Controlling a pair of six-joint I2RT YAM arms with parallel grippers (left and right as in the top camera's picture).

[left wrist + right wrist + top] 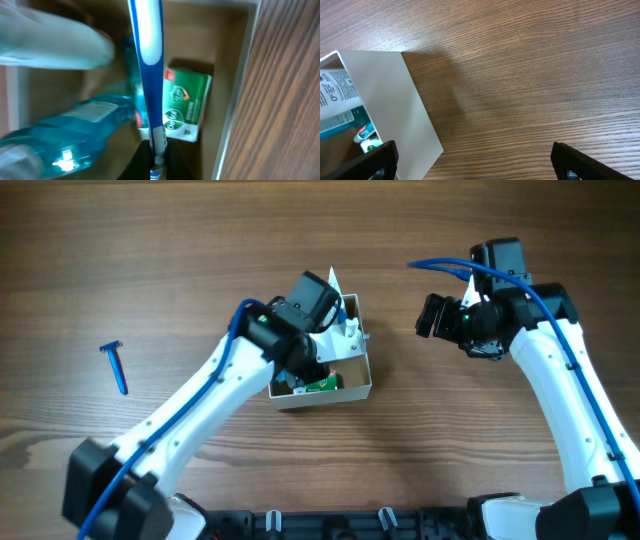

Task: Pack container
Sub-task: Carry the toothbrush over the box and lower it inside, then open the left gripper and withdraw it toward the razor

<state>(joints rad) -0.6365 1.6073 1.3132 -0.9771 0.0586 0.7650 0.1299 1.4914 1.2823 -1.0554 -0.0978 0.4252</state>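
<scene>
So the container [350,392] sits about mid-table [200,240], and the left arm is leaning right over it. In the left wrist view the left gripper [158,156] is clamped on the bottom end of a blue and white toothbrush [150,60], which sticks out above the open box. You can see the tan inside [225,40] past it.

There's stuff in there. A green soap box [187,102] lies flat near the right wall, a see-through blue bottle [75,135] stands upright to the left, and there's a small tube [141,117] between them (too blurry to read). Something pale and blurry is at the top left, can't tell what it is.

The right gripper [432,317] is off to the right of the box, well apart from it, jaws spread wide with nothing in them. Its wrist view shows both fingers [380,157] at the frame edges and the box's white wall [400,100].

A blue razor [116,367] lies alone at the far left of the table.
</scene>
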